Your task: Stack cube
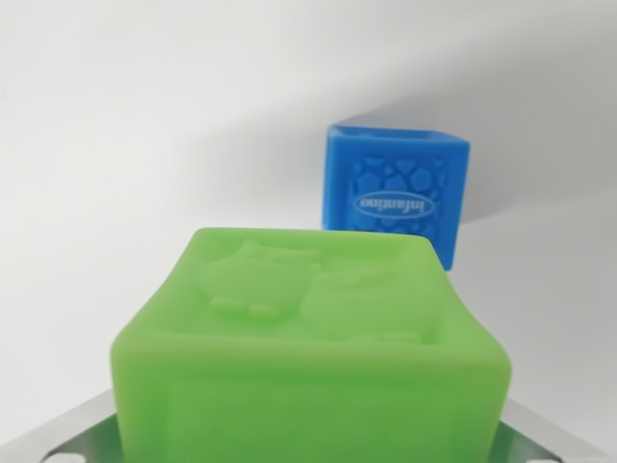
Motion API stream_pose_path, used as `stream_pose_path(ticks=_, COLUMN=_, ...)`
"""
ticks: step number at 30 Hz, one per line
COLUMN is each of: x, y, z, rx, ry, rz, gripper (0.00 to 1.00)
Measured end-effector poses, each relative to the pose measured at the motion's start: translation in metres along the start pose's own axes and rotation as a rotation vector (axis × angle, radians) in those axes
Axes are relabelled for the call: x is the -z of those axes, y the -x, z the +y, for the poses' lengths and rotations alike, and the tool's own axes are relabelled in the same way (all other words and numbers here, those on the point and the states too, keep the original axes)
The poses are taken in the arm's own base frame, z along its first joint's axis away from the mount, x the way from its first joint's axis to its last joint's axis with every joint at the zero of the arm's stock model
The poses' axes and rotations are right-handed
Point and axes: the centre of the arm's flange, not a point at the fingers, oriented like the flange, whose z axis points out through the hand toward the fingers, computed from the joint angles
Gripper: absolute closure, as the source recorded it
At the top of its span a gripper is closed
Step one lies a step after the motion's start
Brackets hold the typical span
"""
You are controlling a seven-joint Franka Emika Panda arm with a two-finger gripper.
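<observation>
1. We see a green cube [308, 338] filling the wrist view's foreground, soft-looking, with raised animal shapes on top.
2. Beyond it a blue cube [395, 191] rests on the white surface [116, 145], embossed with pebbles and a logo.
3. Grey metal parts of the hand [308, 453] flank the green cube; the hand pinches it.

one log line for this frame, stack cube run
phase: carry | held: green cube close to camera, between jaws | target: blue cube beyond, toward wrist view's right, on white surface | stack: not yet done
</observation>
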Motion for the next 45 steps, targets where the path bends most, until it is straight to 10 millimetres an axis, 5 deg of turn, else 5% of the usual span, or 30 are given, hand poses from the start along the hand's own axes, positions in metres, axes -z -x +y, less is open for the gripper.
stream_pose_path(ticks=18, x=0.0, y=-0.029, z=0.013, rx=-0.035, ry=0.001, rz=0.0, gripper=1.0)
stream_pose_path(ticks=45, x=-0.069, y=-0.029, z=0.014, rx=-0.034, ry=0.008, rz=-0.005, gripper=1.0)
